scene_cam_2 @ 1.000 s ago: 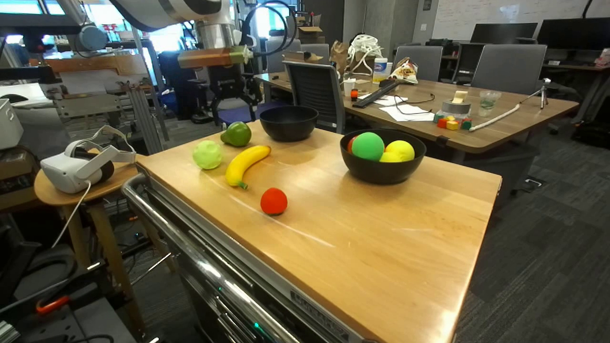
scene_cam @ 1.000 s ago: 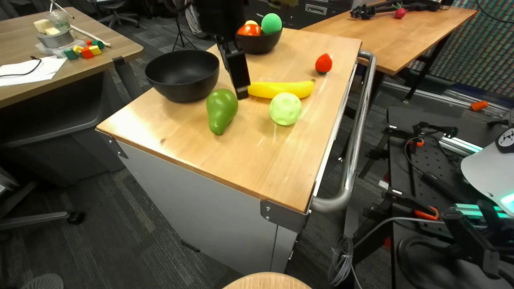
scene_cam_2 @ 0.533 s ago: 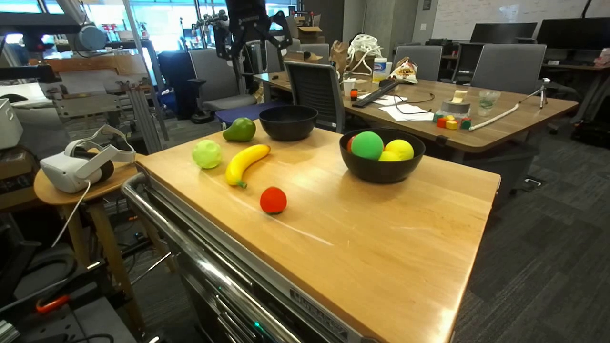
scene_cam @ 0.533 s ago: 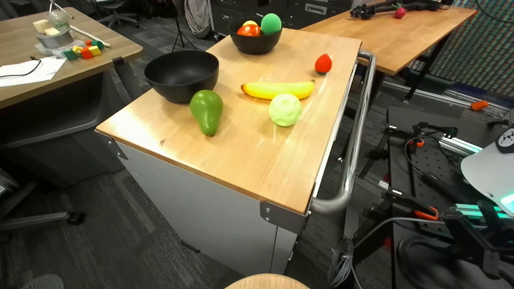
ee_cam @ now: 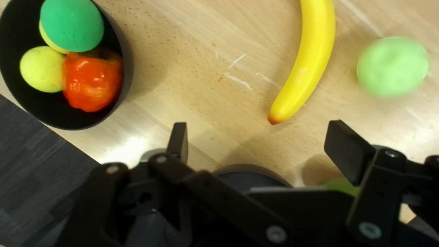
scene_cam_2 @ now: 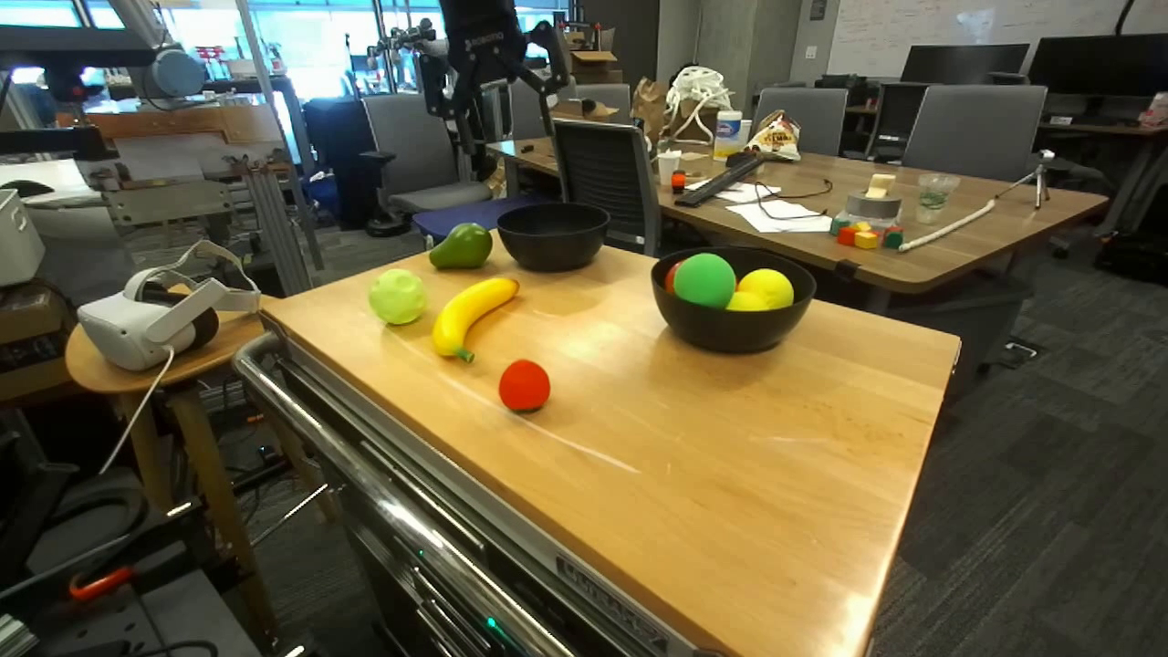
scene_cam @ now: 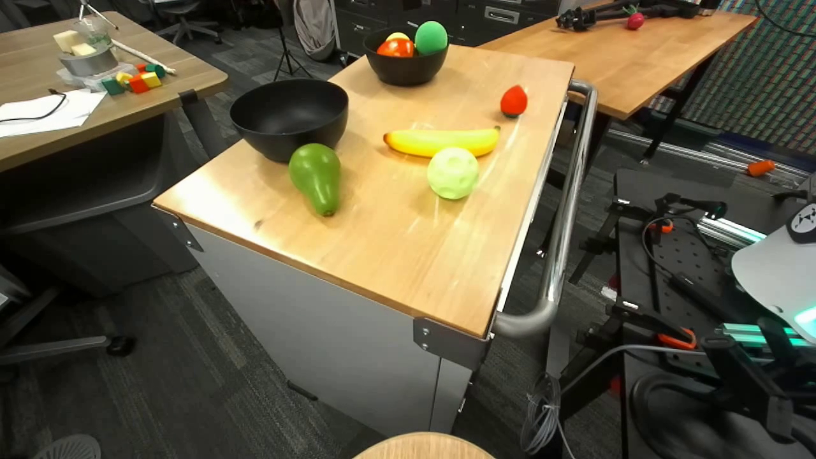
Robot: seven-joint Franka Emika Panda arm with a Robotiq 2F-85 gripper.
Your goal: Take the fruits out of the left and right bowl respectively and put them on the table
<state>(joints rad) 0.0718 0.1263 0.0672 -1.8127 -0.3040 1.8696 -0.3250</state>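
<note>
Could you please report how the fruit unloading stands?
Pincer open, nothing held. Banana, avocado, pale green ball, red fruit on table; one black bowl still loaded. No obstruction seen over that bowl.

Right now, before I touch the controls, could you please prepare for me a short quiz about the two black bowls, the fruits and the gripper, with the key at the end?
1. Multiple choice: in the wrist view, how many fruits show in the filled bowl? A) two B) four C) seven
2. True or false: the gripper is open and holds nothing.
3. Fill the gap: the banana, avocado, pale green ball and strawberry all lie on the ___.

Key:
1: B (one green, one red, two yellow)
2: True
3: table
</note>
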